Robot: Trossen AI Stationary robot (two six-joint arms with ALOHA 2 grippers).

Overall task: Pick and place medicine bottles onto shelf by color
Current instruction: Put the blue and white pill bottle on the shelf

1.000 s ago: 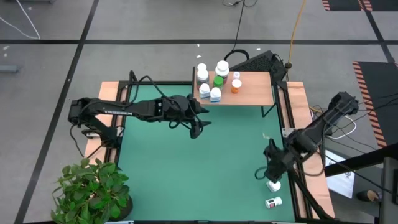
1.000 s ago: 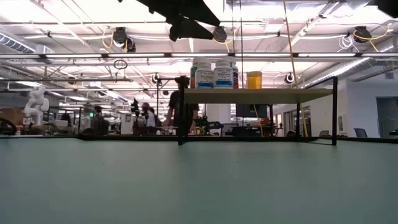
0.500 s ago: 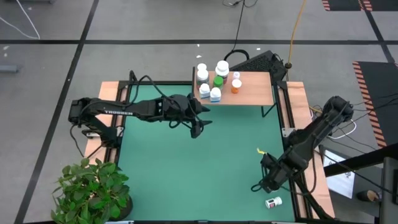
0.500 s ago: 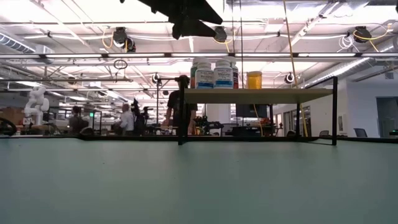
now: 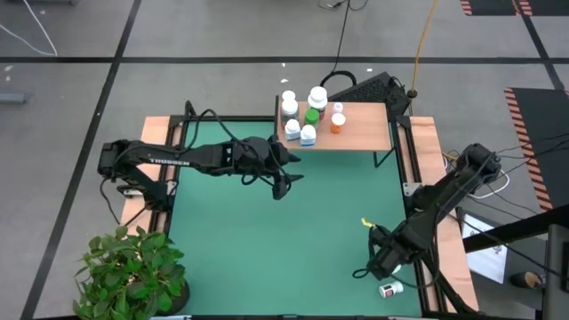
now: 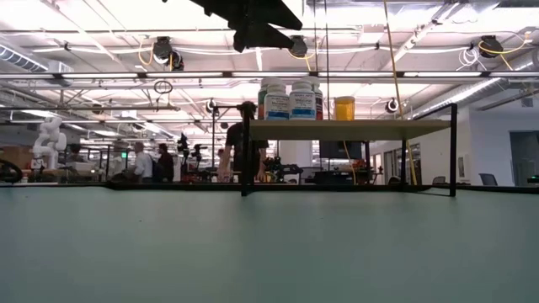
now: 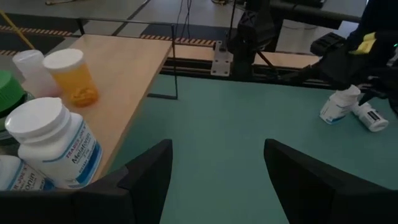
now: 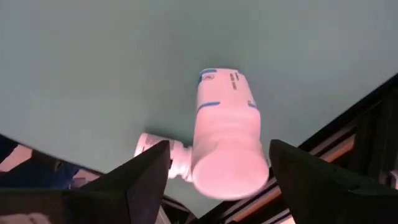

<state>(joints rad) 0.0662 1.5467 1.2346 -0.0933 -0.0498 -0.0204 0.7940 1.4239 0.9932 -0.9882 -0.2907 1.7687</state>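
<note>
The wooden shelf (image 5: 360,129) stands at the table's far edge and carries several bottles, among them a green one (image 5: 312,116), an orange one (image 5: 338,123) and a white blue-labelled one (image 7: 53,146). My left gripper (image 5: 284,180) hovers open and empty just in front of the shelf's left end. My right gripper (image 8: 221,186) is open near the table's near right corner, pointing down. Its fingers stand on either side of a white blue-labelled bottle (image 8: 225,140). A smaller white bottle (image 5: 389,289) lies on its side next to it.
A potted plant (image 5: 133,276) stands at the near left corner. Wooden side rails (image 5: 431,178) run along the table's left and right edges. A black object (image 5: 369,87) sits behind the shelf. The green mat (image 5: 267,249) lies bare between the arms. People move in the room behind.
My right gripper has gone toward the table's near edge and a little left. It now covers, in the high view, the white bottle that showed just beyond it a second ago.
</note>
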